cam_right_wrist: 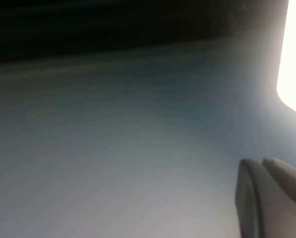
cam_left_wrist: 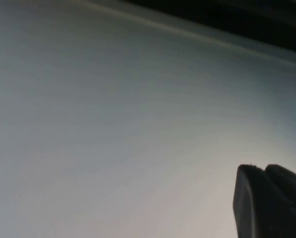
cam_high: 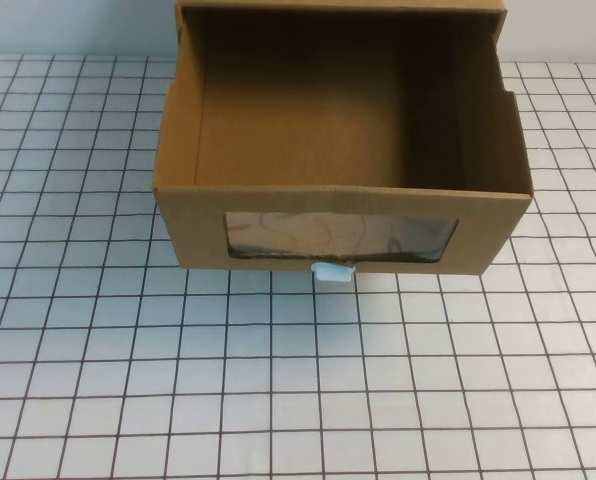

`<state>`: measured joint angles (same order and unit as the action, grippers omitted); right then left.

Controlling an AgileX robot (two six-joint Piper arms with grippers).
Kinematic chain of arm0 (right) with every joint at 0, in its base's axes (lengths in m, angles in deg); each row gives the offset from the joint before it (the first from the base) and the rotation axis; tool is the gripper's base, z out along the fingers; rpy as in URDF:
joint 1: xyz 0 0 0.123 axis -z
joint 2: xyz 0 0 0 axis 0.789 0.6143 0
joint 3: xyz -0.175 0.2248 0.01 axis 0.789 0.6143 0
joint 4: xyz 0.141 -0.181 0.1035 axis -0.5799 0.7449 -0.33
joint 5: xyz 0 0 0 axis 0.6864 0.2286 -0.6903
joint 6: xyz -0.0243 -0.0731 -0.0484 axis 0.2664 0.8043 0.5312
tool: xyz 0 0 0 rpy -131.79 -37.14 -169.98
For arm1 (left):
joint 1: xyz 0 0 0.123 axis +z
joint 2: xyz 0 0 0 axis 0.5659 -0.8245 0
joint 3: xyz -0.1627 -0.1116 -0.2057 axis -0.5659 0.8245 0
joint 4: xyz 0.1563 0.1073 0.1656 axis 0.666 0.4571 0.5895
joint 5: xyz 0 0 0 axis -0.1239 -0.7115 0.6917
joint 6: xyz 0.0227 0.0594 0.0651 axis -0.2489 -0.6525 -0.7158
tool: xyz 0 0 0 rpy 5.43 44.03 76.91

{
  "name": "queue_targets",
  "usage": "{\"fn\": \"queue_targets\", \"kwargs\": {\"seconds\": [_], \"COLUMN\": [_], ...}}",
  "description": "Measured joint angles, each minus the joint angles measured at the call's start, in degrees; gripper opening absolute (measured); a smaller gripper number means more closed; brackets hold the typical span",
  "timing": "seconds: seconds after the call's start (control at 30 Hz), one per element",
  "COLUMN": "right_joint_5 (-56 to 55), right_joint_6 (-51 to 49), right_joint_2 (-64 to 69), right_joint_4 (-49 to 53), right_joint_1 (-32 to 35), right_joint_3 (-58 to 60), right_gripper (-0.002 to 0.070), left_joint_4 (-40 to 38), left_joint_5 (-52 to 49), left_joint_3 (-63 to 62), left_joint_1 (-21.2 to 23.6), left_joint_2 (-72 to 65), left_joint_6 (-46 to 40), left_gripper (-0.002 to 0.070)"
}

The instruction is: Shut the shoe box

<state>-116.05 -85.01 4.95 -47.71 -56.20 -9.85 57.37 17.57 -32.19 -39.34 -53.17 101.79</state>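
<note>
High view shoe box (cam_high: 338,170) drawer pulled open, left gripper (cam_left_wrist: 267,203), right gripper (cam_right_wrist: 267,198) off-table, jaws unreadable

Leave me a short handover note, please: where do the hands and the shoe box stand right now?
Left hand: out of the high view, away from the box; only a dark part shows in its wrist view.
Right hand: likewise out of the high view.
Shoe box: on the gridded table, drawer pulled out toward the robot, empty inside, white pull tab below the window.
Done: nothing visible yet.
Left: push the drawer shut.
</note>
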Motion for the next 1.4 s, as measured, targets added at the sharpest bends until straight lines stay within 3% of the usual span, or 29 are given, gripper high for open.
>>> {"fn": "queue_targets", "kwargs": {"seconds": [0.2,0.43,0.63,0.73,0.87,0.97,1.1,1.33,1.4], "right_joint_5": [9.3,40.4,66.7,70.4,69.8,70.6,71.3,74.5,75.6], "right_joint_6": [-9.8,-10.7,-10.5,-10.3,-8.2,1.5,18.3,49.7,58.6], "right_joint_2": [5.9,19.0,28.6,30.5,31.4,33.8,39.0,49.6,51.9], "right_joint_4": [4.6,7.9,10.3,8.3,-2.5,-12.0,-22.1,-37.5,-39.0], "right_joint_1": [0.0,0.0,0.0,-0.1,-3.4,-7.8,-14.5,-25.9,-29.9], "right_joint_3": [-21.0,-40.0,-42.0,-40.2,-35.2,-32.2,-31.8,-33.7,-33.7], "right_gripper": [-0.0014,-0.0014,-0.0013,-0.0013,-0.0013,-0.0013,-0.0013,-0.0013,-0.0013], "left_joint_4": [0.2,0.2,0.2,-1.0,-2.3,-2.5,-5.7,-29.8,-36.7], "left_joint_5": [-9.4,-26.6,-45.2,-49.6,-52.9,-58.9,-68.6,-85.0,-88.4], "left_joint_3": [-16.3,-29.0,-29.9,-29.9,-30.4,-34.6,-45.4,-66.9,-71.8], "left_joint_1": [0.0,0.0,0.0,0.0,0.0,0.0,0.0,0.0,0.0], "left_joint_2": [-3.1,-16.8,-27.0,-30.7,-36.6,-41.1,-48.8,-66.2,-71.5], "left_joint_6": [-0.5,-0.6,-0.4,-0.4,-0.4,-1.1,-9.6,-38.3,-43.1], "left_gripper": [-0.0002,-0.0002,-0.0002,-0.0003,-0.0002,-0.0002,-0.0002,-0.0002,-0.0002]}}
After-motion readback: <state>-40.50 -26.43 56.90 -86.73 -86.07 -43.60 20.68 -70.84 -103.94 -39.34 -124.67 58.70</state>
